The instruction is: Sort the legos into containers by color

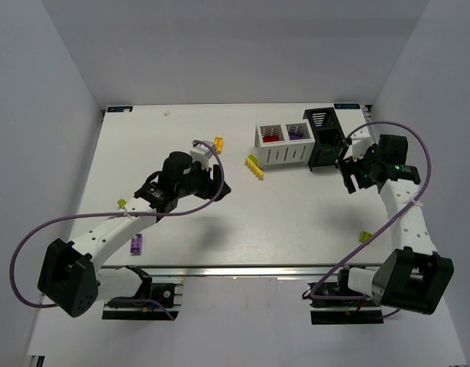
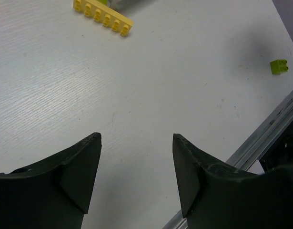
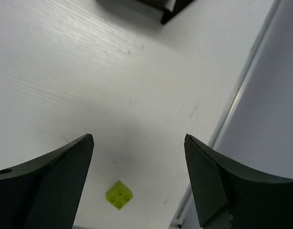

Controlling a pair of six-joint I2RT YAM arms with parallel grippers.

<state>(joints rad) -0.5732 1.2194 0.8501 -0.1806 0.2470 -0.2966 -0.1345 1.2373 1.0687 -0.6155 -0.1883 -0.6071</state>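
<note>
Here, loose legos [image 1: 254,167] on white tabletop [image 1: 296,214], grey walls [image 1: 235,46] around.

White two-compartment box [image 1: 284,157] beside black bin [image 1: 324,156] — long yellow brick [image 1: 254,167] just left, purple brick [image 1: 135,244] at near edge of table [image 1: 250,229].

Downward-tilted left end effector [image 2: 136,139], jaws apart, downward-tilted right end effector [image 3: 139,139], jaws spread wide

No legible text, number or brand mark in any of the three views. White rectangular table [image 1: 296,214]: one small dark tag with a bluish mark at its far-left corner [image 1: 120,108], a second at its far-right corner [image 1: 347,104]. Print on both is too small to read.
</note>
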